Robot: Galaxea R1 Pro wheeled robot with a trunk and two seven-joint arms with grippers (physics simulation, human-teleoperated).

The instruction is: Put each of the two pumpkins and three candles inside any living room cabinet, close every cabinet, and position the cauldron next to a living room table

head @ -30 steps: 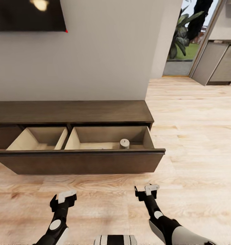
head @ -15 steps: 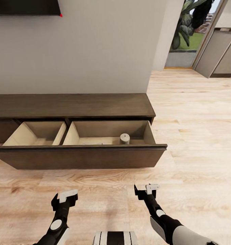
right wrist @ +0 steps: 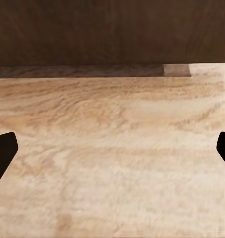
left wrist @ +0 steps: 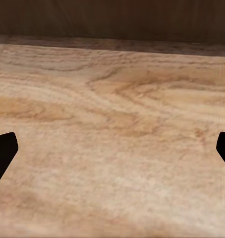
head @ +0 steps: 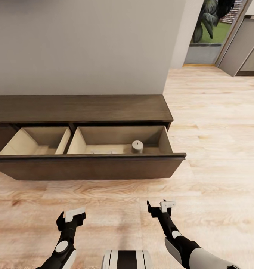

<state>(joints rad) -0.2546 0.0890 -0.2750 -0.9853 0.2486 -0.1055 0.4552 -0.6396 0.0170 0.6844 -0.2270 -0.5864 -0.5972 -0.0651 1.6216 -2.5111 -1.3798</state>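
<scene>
The long dark brown cabinet (head: 82, 108) stands against the wall with its wide drawer (head: 89, 168) pulled out, showing two pale beige compartments. A grey candle (head: 137, 146) stands upright in the right compartment, near the drawer's front. Something small and pale just shows over the drawer's front edge to the candle's left; I cannot tell what it is. My left gripper (head: 69, 218) and right gripper (head: 158, 207) hover open and empty over the wood floor, short of the drawer front (right wrist: 92, 34). Both wrist views show wide-apart fingertips (left wrist: 3, 153) (right wrist: 3, 151) with bare floor between them. Pumpkins, cauldron and table are out of view.
A plain wall (head: 86, 45) rises behind the cabinet. At the far right a doorway shows a leafy plant (head: 209, 18) and grey kitchen cupboards (head: 246, 48). Light wood floor (head: 216, 149) stretches to the right of the cabinet.
The whole picture has shifted: the cabinet sits higher in the view and the dark screen on the wall has left the top. Candle, drawer and both grippers have stayed as they were.
</scene>
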